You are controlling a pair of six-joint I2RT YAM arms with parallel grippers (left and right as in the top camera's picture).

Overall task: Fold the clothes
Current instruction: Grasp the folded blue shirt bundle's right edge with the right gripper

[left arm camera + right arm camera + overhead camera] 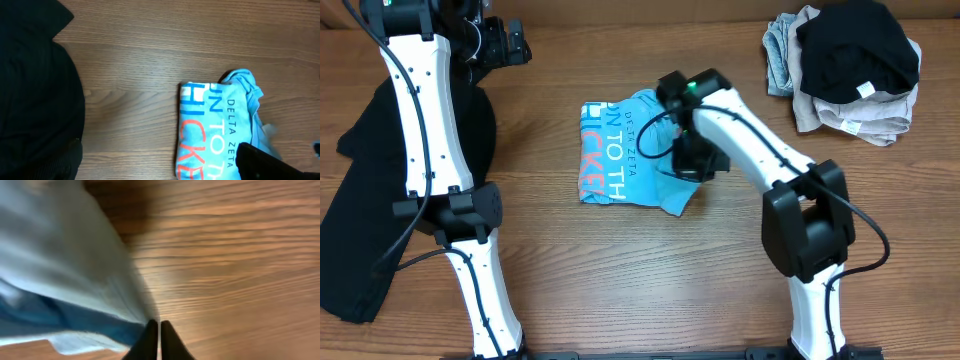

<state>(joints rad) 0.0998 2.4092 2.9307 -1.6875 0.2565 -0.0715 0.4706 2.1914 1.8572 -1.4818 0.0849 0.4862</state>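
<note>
A light blue T-shirt (625,155) with white and red-orange lettering lies folded into a small rectangle at the table's middle. My right gripper (695,165) is at its right edge. In the right wrist view the fingertips (159,325) are pressed almost together, and a raised fold of the pale blue T-shirt (65,255) runs down into them. My left gripper (510,45) hangs open and empty at the back left, far from the shirt. Its wrist view shows the T-shirt (215,130) from a distance, and its own fingers show at the bottom corners there.
A large black garment (360,200) lies spread beneath the left arm and fills the left side of the left wrist view (35,100). At the back right is a pile of grey and beige clothes (840,110) with a black garment (855,50) on top. Bare wooden table (620,280) lies in front.
</note>
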